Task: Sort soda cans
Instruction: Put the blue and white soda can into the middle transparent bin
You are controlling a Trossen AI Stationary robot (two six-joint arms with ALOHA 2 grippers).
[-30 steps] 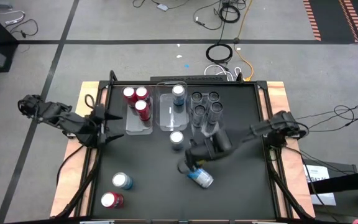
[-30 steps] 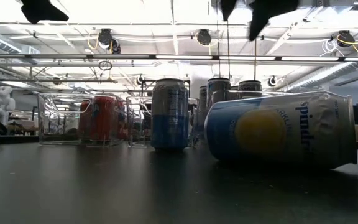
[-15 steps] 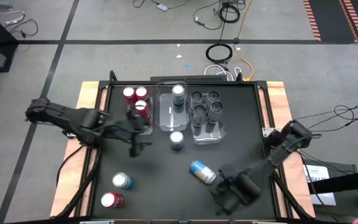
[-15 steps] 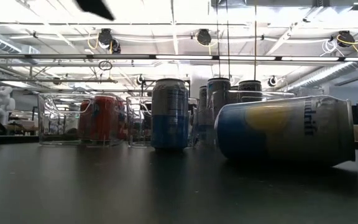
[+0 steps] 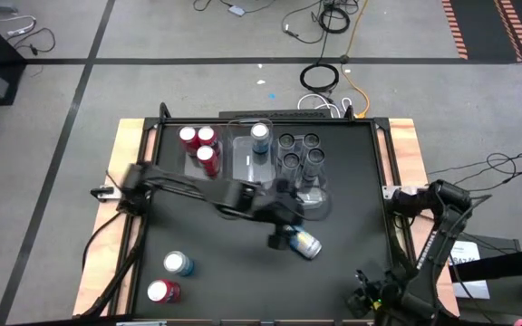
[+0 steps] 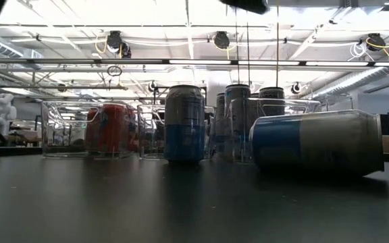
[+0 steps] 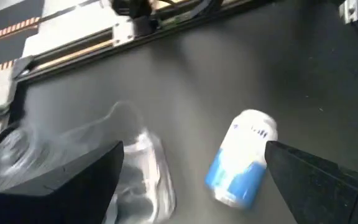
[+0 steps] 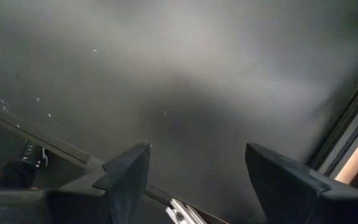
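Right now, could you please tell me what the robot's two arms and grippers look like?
Both arms are dark, slim and jointed. The left gripper and right gripper each end in two broad, flat, matte black fingers with angled edges. No markings show on the fingers.

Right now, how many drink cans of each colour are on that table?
Red cans: 4
Blue-and-silver cans: 4, one of them lying on its side
Dark grey cans: 4
Total: 12
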